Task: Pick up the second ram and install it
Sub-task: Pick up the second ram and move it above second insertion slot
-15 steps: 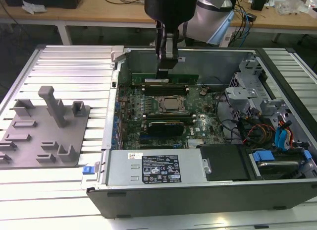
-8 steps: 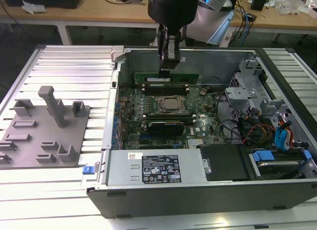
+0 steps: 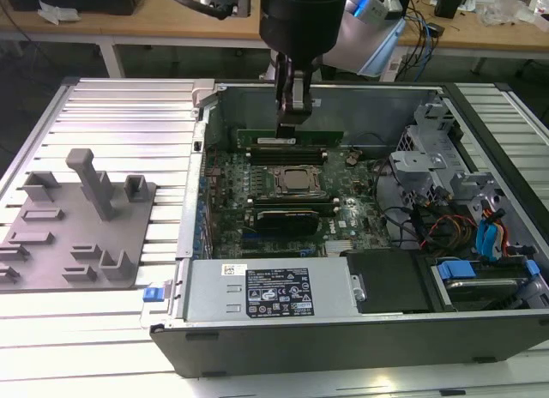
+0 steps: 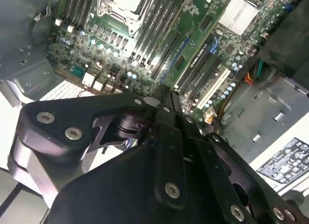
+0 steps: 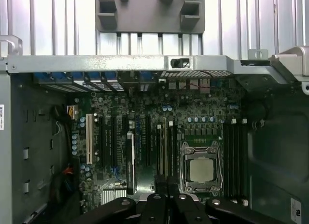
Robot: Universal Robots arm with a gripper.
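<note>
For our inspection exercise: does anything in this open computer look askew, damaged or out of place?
Nothing stands out. The ram sits level in the gripper, which is shut on its top edge, and it runs in line with the slots beside the processor. Nothing on the board looks bent, broken or spilled.

Exterior view high over computer case (image 3: 343,342), wrist views past pincer (image 5: 167,181) onto motherboard (image 5: 145,96)

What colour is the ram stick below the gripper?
The second ram is green with a small pale label, best seen in the exterior view.
</note>
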